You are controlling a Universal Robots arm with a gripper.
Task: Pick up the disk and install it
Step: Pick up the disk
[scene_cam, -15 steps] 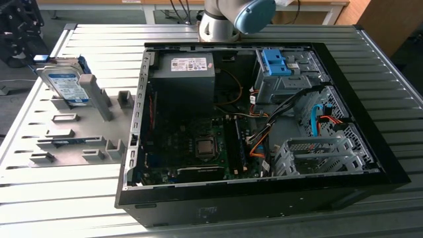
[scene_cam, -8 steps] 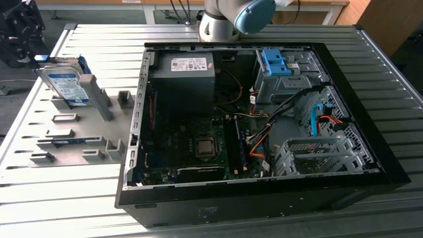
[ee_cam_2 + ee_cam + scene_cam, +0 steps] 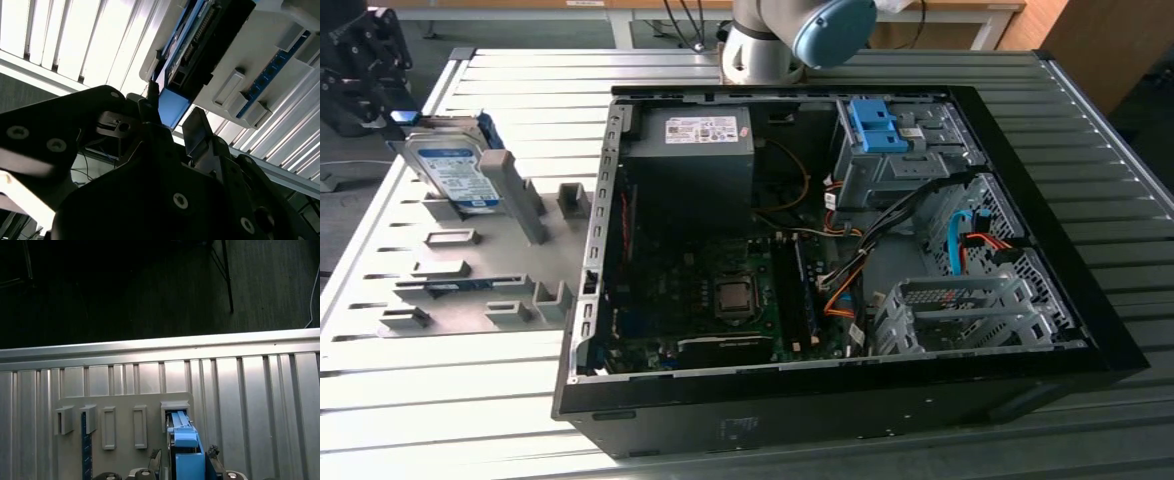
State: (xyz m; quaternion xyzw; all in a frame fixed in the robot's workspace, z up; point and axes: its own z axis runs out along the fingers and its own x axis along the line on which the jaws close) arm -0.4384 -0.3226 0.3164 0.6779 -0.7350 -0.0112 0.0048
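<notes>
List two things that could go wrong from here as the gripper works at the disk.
1. The open gripper straddles the blue rail on the disk; a grip on plastic there may slip.
2. The disk stands in a slot of the grey stand; a tilted lift might jam it.

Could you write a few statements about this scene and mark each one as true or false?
1. The disk stands on edge in the grey holder. True.
2. The computer case has its side open. True.
3. The gripper is inside the case. False: it is at the disk, with its jaws on either side of the blue rail.
4. The disk is installed in the case. False: it sits in the holder, outside the case.
</notes>
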